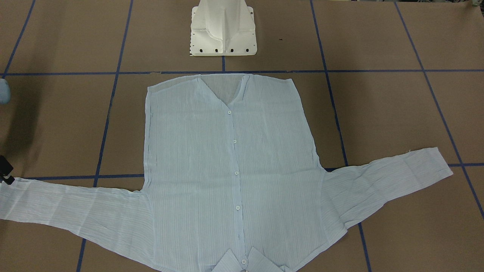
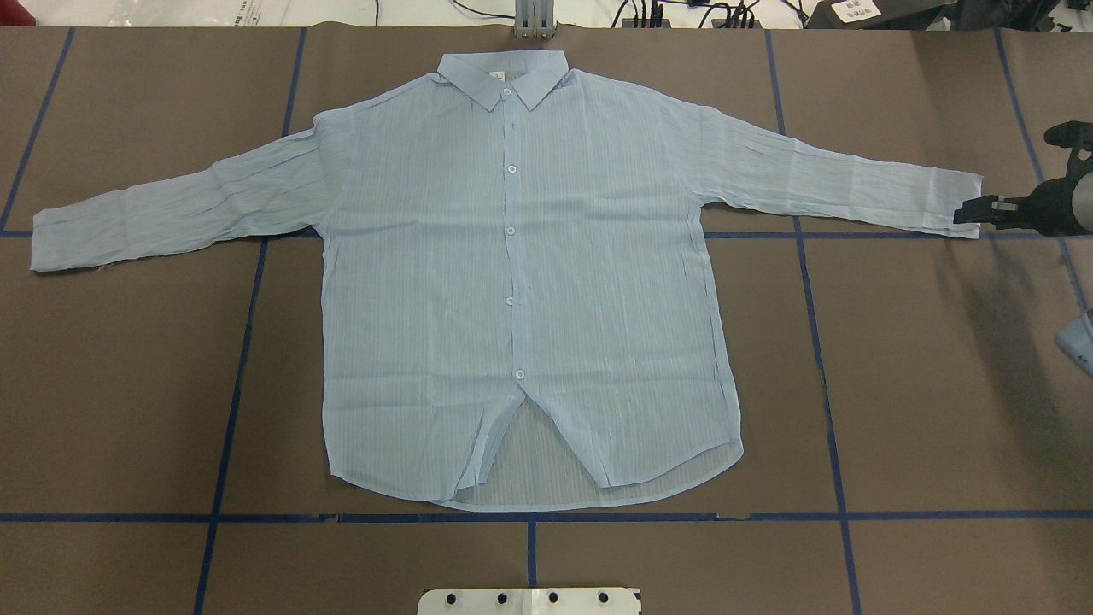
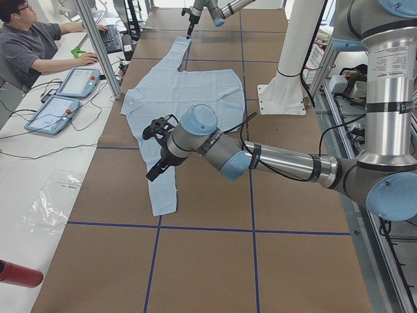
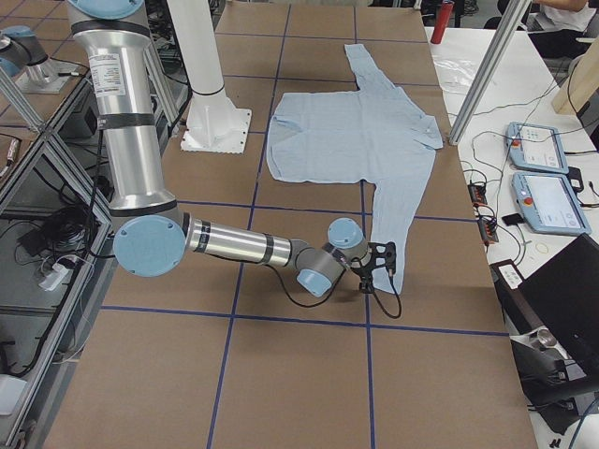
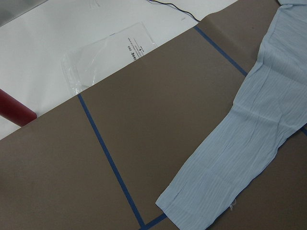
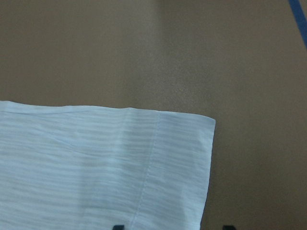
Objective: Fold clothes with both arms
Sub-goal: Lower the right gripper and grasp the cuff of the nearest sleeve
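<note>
1. First, look far out to the left of the white pedestal base (image 2: pixel 529 600). There you find the left sleeve (image 2: pixel 171 205), stretched flat on the brown table (image 2: pixel 128 384), with its cuff (image 5: pixel 201 206) pointing away from the base.
2. The left gripper (image 3: pixel 158 147) hangs above that sleeve, near the cuff. You see it only in the side view, so you cannot tell whether its fingers are spread or pressed together.
3. Straight ahead of the base, the shirt (image 2: pixel 512 282) lies face up and buttoned. Its hem is nearest the base and its collar (image 2: pixel 502 79) farthest from it.
4. To the base's right, the right sleeve (image 2: pixel 854 184) runs outward, flat on the table.
5. At the end of that sleeve, farthest right of the base, you see the right gripper (image 2: pixel 965 211) low at the cuff. Its fingers are spread apart, and in the wrist view the cuff's corner lies between the two tips. You cannot tell whether they touch the cloth.
</note>
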You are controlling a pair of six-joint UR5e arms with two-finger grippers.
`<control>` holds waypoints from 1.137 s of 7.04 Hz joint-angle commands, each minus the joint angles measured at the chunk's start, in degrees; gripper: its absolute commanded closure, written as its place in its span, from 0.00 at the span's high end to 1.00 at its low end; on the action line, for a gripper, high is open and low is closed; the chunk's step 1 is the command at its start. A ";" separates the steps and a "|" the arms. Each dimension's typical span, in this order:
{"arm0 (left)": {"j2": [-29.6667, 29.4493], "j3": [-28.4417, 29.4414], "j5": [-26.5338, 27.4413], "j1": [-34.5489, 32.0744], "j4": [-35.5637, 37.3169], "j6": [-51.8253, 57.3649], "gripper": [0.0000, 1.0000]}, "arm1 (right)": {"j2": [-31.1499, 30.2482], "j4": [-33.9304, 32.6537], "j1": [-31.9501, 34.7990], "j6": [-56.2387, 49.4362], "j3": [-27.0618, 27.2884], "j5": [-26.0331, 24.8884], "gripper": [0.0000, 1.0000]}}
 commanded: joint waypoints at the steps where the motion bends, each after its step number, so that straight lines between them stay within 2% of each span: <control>1: 0.00 0.04 0.00 0.00 0.00 0.10 1.00 | 0.06 -0.01 -1.07 -0.06 -0.34 -1.13 0.74; 2: 0.09 0.04 0.00 -0.09 0.00 0.10 1.00 | 0.24 -0.01 -1.16 -0.06 -0.34 -1.14 0.69; 4: 0.44 0.04 0.00 -0.09 0.00 0.28 1.00 | 0.24 -0.01 -1.16 0.03 -0.34 -1.14 0.08; 5: 0.53 0.04 0.00 -0.09 0.00 0.28 1.00 | 0.33 -0.01 -1.16 0.03 -0.08 -1.05 0.00; 7: 0.53 0.12 0.00 -0.09 0.00 0.28 1.00 | 0.68 -0.09 -0.90 0.12 1.85 -0.61 0.00; 8: 0.53 0.12 0.00 -0.09 0.00 0.28 1.00 | 1.03 -1.31 -0.72 0.55 4.56 -0.78 0.00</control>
